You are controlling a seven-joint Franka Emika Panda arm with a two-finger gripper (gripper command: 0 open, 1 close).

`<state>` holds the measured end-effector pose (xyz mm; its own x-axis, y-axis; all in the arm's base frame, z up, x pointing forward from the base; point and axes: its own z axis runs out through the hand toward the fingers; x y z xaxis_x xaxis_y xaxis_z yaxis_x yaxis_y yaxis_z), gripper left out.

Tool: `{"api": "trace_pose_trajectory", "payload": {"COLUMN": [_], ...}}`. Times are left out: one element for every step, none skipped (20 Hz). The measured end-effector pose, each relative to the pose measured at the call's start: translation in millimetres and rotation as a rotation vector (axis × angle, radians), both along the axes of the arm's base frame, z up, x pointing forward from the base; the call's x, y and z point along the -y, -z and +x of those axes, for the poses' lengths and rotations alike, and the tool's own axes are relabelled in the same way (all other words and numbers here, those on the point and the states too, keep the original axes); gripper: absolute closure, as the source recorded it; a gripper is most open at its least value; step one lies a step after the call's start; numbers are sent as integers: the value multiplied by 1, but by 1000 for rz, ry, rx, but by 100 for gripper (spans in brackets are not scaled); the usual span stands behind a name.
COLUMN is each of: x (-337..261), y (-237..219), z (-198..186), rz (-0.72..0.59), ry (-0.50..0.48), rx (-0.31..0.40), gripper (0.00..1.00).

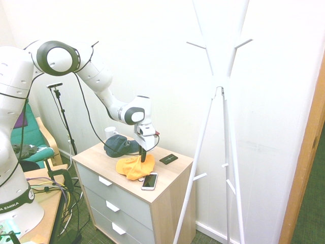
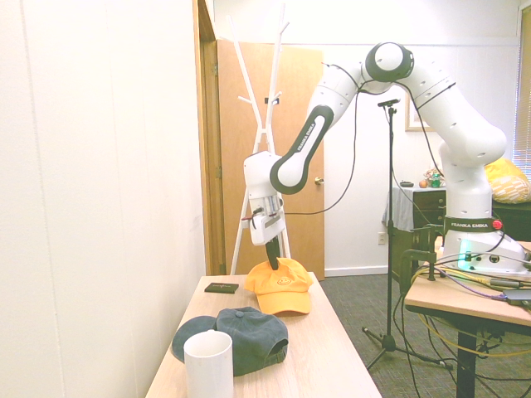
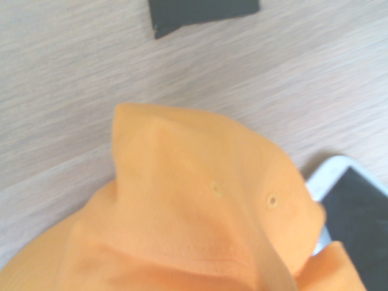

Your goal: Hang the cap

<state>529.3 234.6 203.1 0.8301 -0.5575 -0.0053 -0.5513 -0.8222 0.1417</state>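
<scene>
The yellow-orange cap (image 1: 133,167) sits on the wooden dresser top (image 1: 96,155), its crown pulled up into a peak. My gripper (image 1: 143,158) is shut on the top of that crown, pointing straight down. From the other side, the cap (image 2: 282,292) shows its brim and round emblem under the gripper (image 2: 271,264). Up close, the cap's orange fabric (image 3: 200,224) is bunched and raised above the wood. The white coat stand (image 1: 219,96) rises to the right of the dresser, its pegs bare.
A dark navy cap (image 2: 241,332) and a white mug (image 2: 208,363) lie on the dresser behind my gripper. A white-framed phone (image 1: 149,181) lies beside the orange cap, and a flat black item (image 1: 168,158) near the wall. The wall runs close along the dresser.
</scene>
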Motion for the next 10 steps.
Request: {"api": "trace_pose_trajectory", "payload": {"x": [2,5,9,12,15,19,21,23,25,26], "y": [-12,-24,-36,-49,-62,-74,-85,-95,-105,-116], "z": [-1,-4,-7,-9,-10,-10,-11,-12,-13,-12], "rz": [-26,-62,-104,-152,-199,-243,-280,-309,-337,-367], "ry": [-9,-19,-30,-44,-58,-69,-80,-87,-95,-101], "rx": [4,12,25,42,59,75,87,97,109,120], "gripper": [100,100,100,100,100,100,100,100,100,100]}}
